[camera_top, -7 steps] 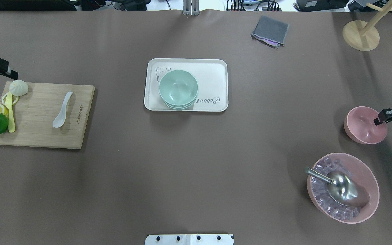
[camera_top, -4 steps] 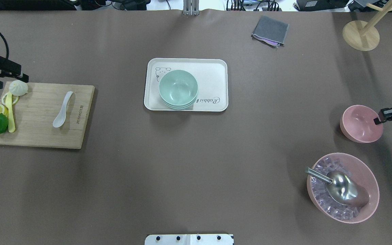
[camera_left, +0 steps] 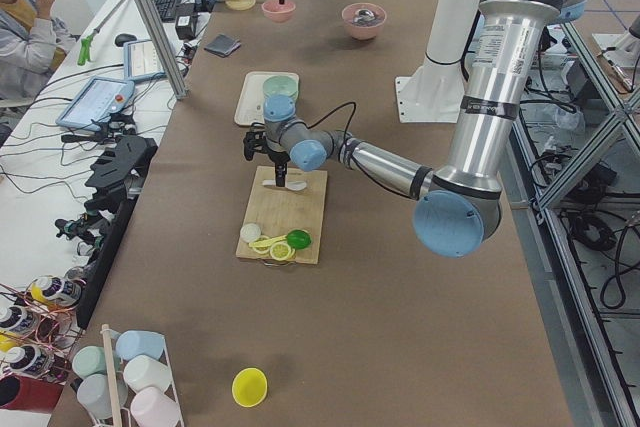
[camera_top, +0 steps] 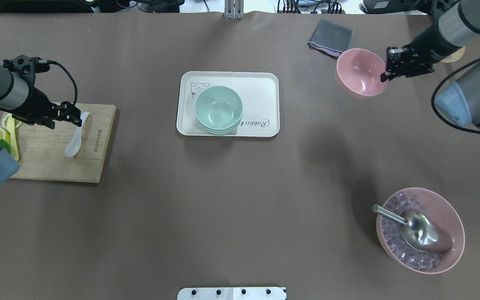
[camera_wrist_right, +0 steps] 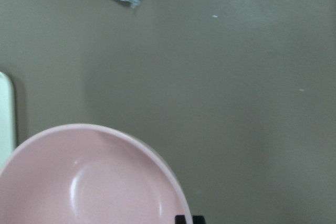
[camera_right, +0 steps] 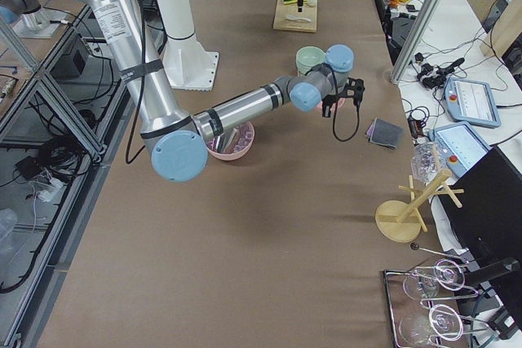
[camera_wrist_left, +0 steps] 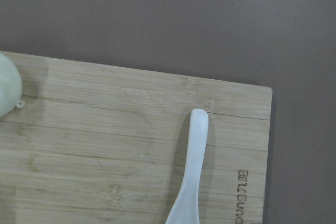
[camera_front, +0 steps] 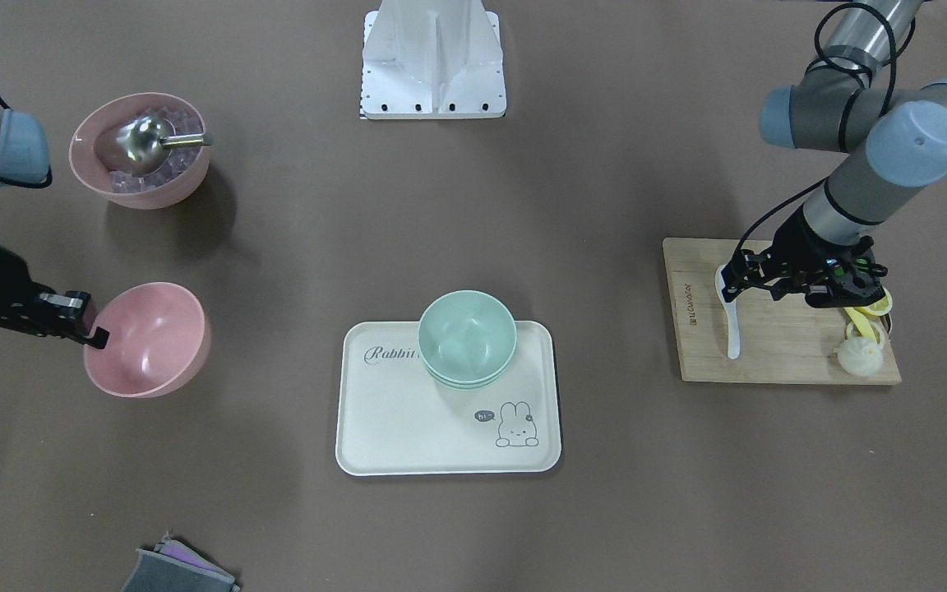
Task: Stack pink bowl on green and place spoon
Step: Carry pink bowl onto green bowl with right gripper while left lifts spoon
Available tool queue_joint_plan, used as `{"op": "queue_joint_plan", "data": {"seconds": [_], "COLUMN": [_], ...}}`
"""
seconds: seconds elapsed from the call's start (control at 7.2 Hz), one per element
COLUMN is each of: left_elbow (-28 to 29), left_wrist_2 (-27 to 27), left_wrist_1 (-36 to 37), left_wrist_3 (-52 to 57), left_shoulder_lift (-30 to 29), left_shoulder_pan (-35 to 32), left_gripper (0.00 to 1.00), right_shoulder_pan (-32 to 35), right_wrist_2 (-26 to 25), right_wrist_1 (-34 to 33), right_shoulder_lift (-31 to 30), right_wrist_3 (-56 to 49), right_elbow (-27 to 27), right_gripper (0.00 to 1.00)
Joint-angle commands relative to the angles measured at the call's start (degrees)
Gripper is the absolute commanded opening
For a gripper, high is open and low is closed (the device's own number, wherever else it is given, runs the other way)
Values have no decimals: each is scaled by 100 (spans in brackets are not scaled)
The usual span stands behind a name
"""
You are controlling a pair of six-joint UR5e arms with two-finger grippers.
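Clamping the pink bowl (camera_top: 358, 73) by its rim in my right gripper (camera_top: 386, 76); my left gripper (camera_top: 77, 121) partly hides the spoon (camera_top: 75, 141), its jaws mostly open.

Overhead, front views oppose; both share tray (camera_top: 265, 89).

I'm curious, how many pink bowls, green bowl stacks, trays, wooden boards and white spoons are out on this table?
Pink bowls: 2, small pink bowl, large pink bowl
Green bowl stack: 1
Tray: 1
Wooden board: 1
White spoon: 1
Total: 6
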Motion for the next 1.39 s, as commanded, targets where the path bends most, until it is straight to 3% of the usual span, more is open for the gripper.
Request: {"op": "queue_joint_plan", "data": {"seconds": [0.0,0.28,0.56,0.83,1.25], "left_elbow": [397,574,671,663,339], "left_wrist_2": [289,370,370,353,-119], "left_wrist_1": [14,-3,-12,-3,58], "left_wrist_3": [4,65,48,30,-48], "left_shoulder_lift": [-308,-344,-415,-493,-756], "left_shoulder_pan": [164,227,314,350,341], "left_gripper": [64,63,47,0,0], "right_shoulder_pan": [-947,-1757,-2243,-2454,-2491], "right_wrist_2": [-734,-1430,-1941,-2214,-2512], "right_wrist_1": [-405,-405,-396,-353,-309], "right_shoulder_lift": [839,1245,1387,1440,1973], "right_wrist_3": [1647,2451,2586,2577,2603], "right_elbow": [414,423,362,213,-461], "right_gripper": [0,0,0,0,0]}}
